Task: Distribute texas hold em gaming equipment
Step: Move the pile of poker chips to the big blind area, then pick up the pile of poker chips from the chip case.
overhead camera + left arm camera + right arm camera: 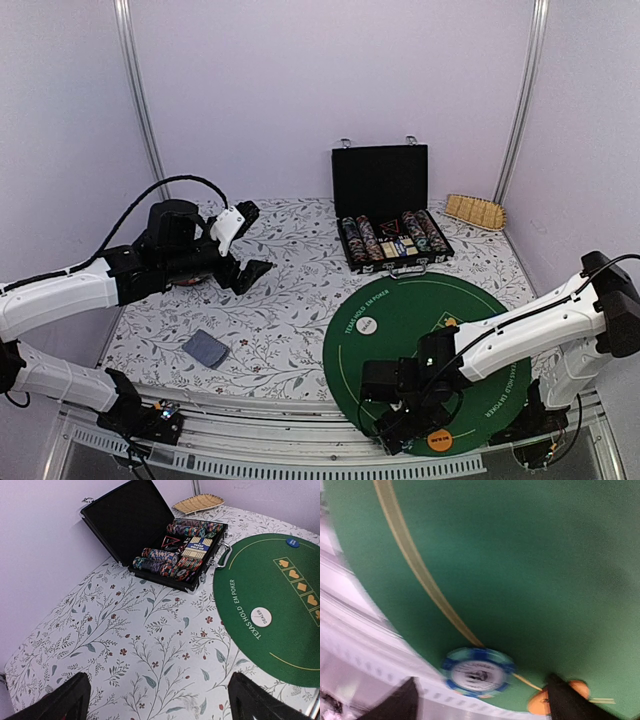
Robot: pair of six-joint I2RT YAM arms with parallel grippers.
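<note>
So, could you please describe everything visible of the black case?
The black case stands open on the floral tablecloth, just behind the green poker mat. Its lid is raised roughly upright, with two metal latches on top. Its tray holds rows of striped poker chips on edge, flanking what look like card decks. A metal handle faces the mat.

Light even and diffuse, from above; walls bright, no glare. Shadows on the green mat (400, 300) soft and faint. Overhead and left wrist views sharp. Right wrist view motion-blurred: blue chip (477, 672) and gold line (420, 580) smeared, edges soft.
</note>
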